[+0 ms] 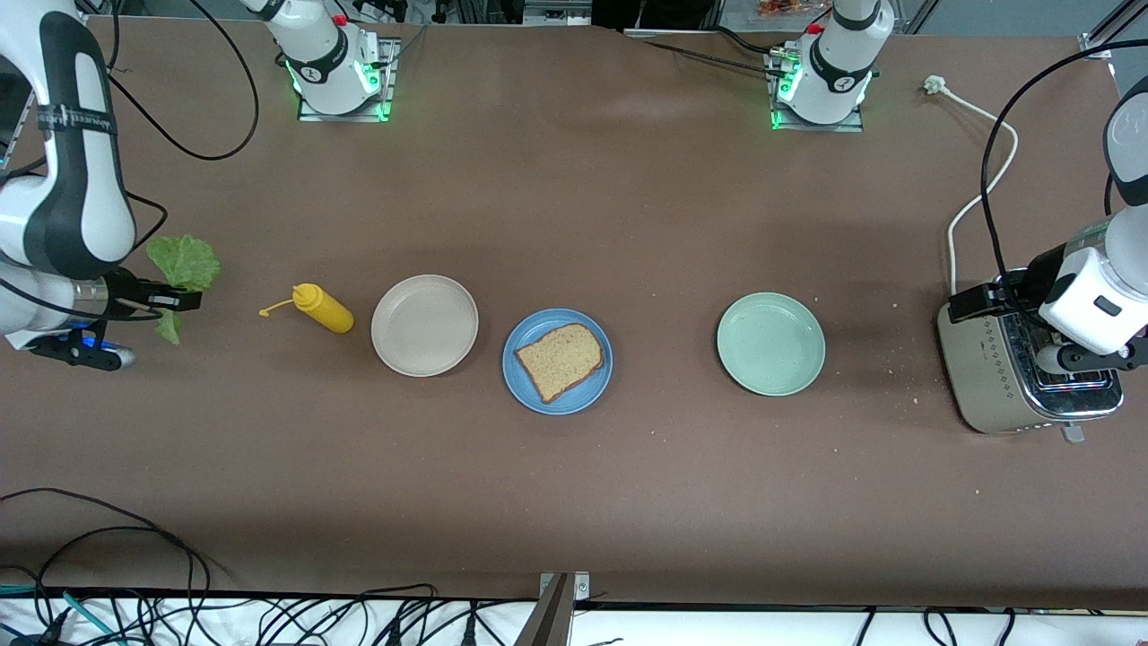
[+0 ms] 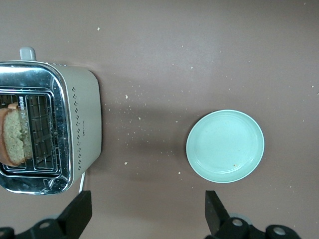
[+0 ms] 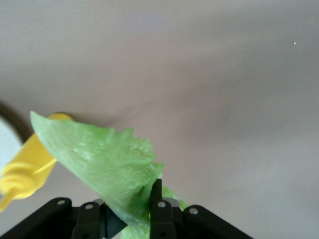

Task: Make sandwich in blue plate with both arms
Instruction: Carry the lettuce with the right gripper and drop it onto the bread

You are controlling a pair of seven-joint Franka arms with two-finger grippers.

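**Lettuce pinched aloft, one slice on the blue plate**

Bread slice first, lowest of the lot in the front view: one brown toasted slice lies flat in the blue plate, nothing on top of it.

Now across from the right arm's end. The right gripper hangs over the bare surface at that end, its jaws pressed together on the lettuce leaf. The right wrist view shows the ruffled green leaf caught between the black fingers, tip fanning outward. Next along lies the yellow squeeze bottle, on its side with the nozzle toward the right arm's end. Just beside it sits the beige plate, bare. Then the blue plate with its slice, close to the beige one and a little nearer the front camera.

On to the pale green plate, well apart from the blue one, crumbs scattered past it. At the left arm's end stands the toaster, and the left gripper hovers over it, jaws spread wide and holding nothing. In the left wrist view a second bread slice stands in a toaster slot.
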